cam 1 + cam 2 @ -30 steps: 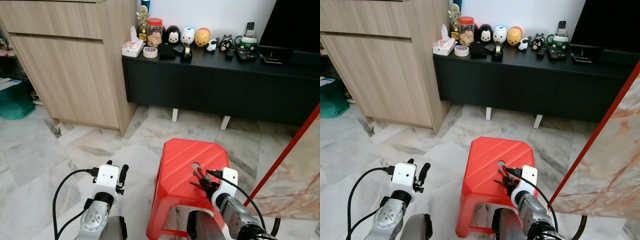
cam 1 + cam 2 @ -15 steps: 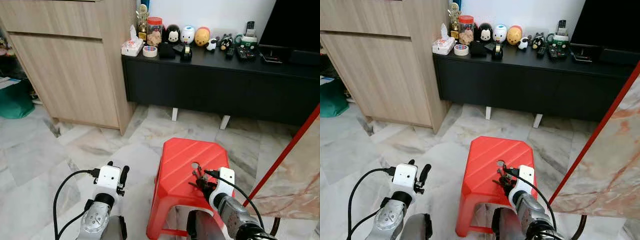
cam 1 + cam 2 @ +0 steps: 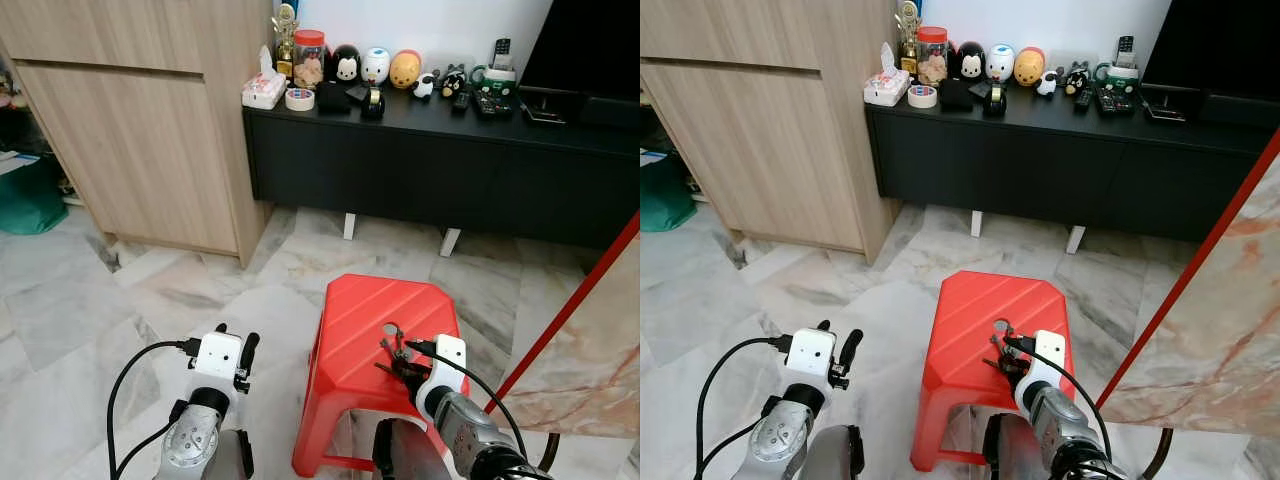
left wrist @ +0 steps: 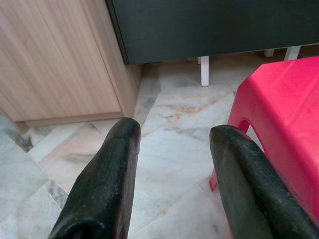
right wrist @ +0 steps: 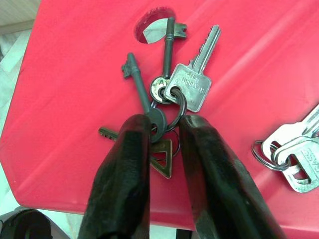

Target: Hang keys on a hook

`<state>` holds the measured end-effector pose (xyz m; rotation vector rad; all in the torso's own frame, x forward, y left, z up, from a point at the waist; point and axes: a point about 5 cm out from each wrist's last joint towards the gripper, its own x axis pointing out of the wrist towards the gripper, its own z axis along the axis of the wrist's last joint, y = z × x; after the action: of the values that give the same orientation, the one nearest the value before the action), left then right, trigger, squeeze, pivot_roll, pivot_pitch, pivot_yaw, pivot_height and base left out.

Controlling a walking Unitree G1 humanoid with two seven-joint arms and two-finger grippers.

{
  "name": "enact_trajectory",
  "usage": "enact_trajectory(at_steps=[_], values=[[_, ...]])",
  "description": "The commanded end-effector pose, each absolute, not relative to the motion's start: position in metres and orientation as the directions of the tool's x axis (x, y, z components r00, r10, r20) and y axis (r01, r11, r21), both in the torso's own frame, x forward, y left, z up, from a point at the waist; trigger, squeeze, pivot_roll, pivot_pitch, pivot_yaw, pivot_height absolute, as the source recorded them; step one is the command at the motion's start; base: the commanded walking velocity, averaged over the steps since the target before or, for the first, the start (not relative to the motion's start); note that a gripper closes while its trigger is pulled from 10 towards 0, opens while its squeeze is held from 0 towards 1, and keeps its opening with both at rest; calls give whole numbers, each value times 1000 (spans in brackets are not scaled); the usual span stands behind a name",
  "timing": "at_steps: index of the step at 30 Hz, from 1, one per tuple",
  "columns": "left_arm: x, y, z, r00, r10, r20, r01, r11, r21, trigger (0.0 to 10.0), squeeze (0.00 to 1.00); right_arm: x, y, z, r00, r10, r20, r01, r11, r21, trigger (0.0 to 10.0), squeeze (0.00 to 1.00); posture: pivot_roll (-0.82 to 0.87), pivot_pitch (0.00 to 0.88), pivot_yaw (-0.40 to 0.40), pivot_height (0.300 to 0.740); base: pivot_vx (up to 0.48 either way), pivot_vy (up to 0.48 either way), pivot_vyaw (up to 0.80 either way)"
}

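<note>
The right gripper point(image 5: 162, 130), two long black fingers on a silver arm, is bearing down on the red plastic stool point(image 3: 355, 330) and closing around a bunch of dark old-fashioned and silver keys on a metal ring point(image 5: 167, 97). Its fingers are nearly together, with the ring and the round head of one dark key sitting in the narrow gap between them; the grasp looks taken or almost taken, though the keys are lying flat on the seat and not lifted. The shafts are fanning away from the fingertips toward the round hole in the stool top point(image 5: 154, 24), and the triangular head of a brass key is lying between the fingers, closer to the wrist.

A second, smaller set of silver keys point(image 5: 294, 154) is resting near the first on the same red surface, apart from it and untouched.

The bunch is likely to be light, hard and loose: the keys will swing and jangle from the ring, and smooth metal can slip between the pads. The ring itself, or a flat key head, seems the surest place to pinch, leaving the ring free to go over a hook.

The left gripper point(image 4: 172, 164) is hanging idle over the marble floor beside the stool, its fingers spread and holding nothing.
</note>
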<state>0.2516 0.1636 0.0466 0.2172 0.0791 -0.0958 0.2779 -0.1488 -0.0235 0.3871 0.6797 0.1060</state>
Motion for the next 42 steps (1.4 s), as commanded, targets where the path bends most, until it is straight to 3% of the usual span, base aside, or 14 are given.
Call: enact_trajectory(at_steps=[1,30,31,33,34,36,37,38,42], values=[[251,161,48,992,-94,-81,111,964,240,10000,0,281,-149,-21,776,216,-592,23,929,369,0,0,97,33,-77,568,0,0,0],[253,161,45,991,-95,-93,117,957,264,10000,0,291,-159,-8,868,141,-476,48,930,363,0,0,99,23,-77,568,0,0,0],[253,162,44,991,-95,-94,117,957,265,10000,0,294,-158,-4,883,146,-446,36,927,374,10000,0,96,23,-76,568,0,0,0],[252,162,44,991,-95,-95,117,957,266,10000,0,297,-158,-1,894,153,-422,24,923,385,10000,0,96,23,-76,568,0,0,0],[252,162,44,991,-96,-96,118,956,267,10000,0,299,-157,1,896,162,-413,12,922,386,10000,278,94,23,-75,568,0,0,0],[252,162,44,991,-96,-96,118,956,267,10000,0,299,-157,1,896,162,-413,12,922,386,10000,278,94,23,-75,568,0,0,0],[252,162,44,991,-96,-97,119,956,268,10000,0,300,-156,2,894,168,-416,5,924,383,10000,929,95,25,-76,568,0,0,0],[253,161,44,991,-97,-96,119,956,269,10000,0,300,-155,2,890,178,-420,-4,924,383,10000,1000,97,29,-78,568,0,0,0],[254,163,45,991,-95,-91,117,955,273,10000,0,302,-152,3,884,201,-422,-20,918,395,10000,1000,97,35,-80,568,0,0,0]])
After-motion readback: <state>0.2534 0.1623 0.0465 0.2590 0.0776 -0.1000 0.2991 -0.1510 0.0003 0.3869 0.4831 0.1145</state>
